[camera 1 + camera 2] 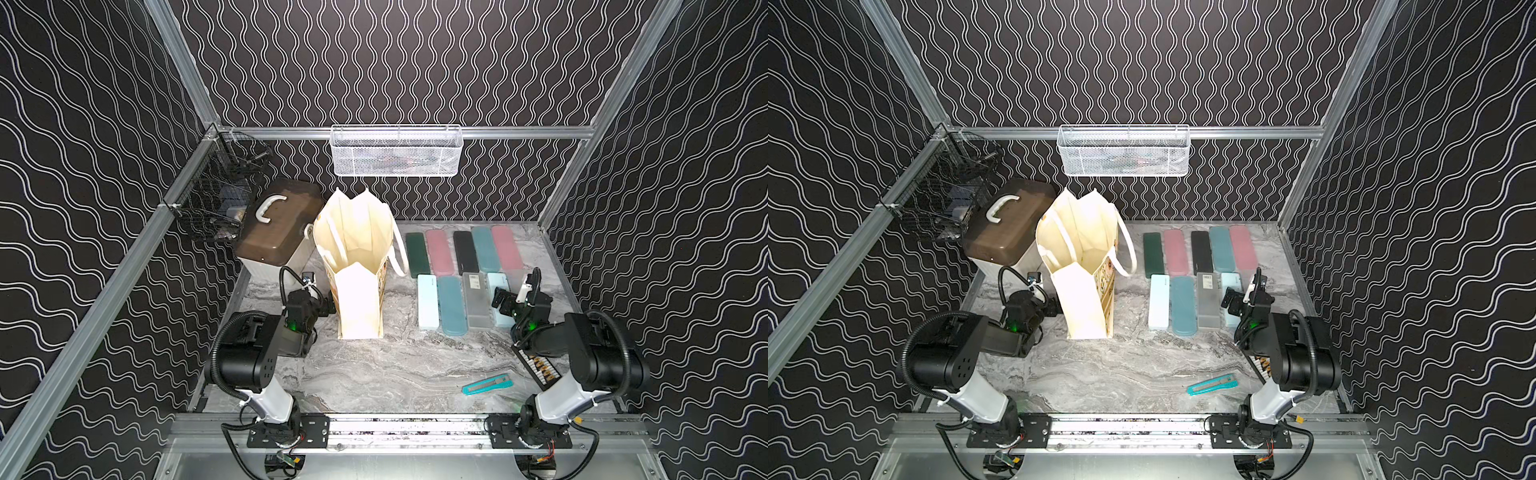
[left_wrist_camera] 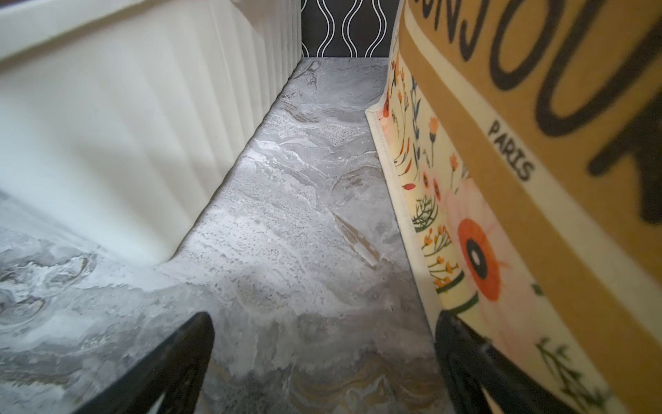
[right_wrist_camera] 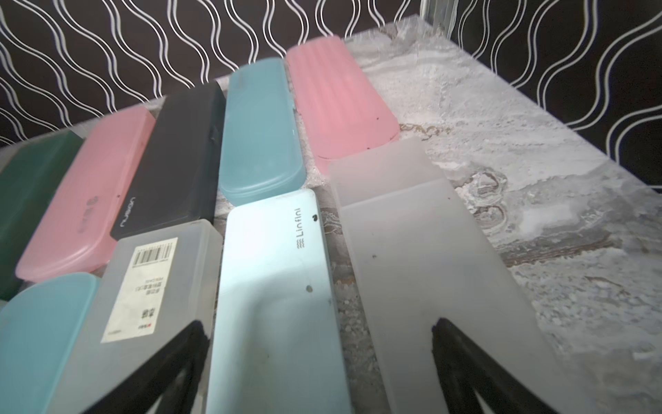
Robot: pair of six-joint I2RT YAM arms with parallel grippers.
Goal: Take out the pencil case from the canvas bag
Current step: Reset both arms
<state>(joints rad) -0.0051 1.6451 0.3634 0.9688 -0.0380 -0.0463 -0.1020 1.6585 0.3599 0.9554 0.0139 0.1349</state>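
Cream canvas, soft and unstiffened: in both top views the canvas bag (image 1: 357, 245) (image 1: 1077, 249) stands upright left of the tabletop (image 1: 374, 370) middle, with its mouth gaping and one wall folded inward. We see no pencil case inside; if it is there, it lies deep under that fold. We judge the cloth limp and light, likely to sag or tip, so its rim wants pinning while the other arm reaches down. The left pincer (image 1: 326, 305) hangs spread beside the printed side. The right pincer (image 1: 503, 298), also spread, hovers over the hard cases (image 1: 465, 266) near the right back corner.

From the left wrist, we see woven floral print close against one jaw, with the ribbed white box (image 2: 143, 125) opposite.

From the right wrist, we see smooth, rigid, rounded plastic shells. A case like these would be slippery, so we would grip across its narrow width.
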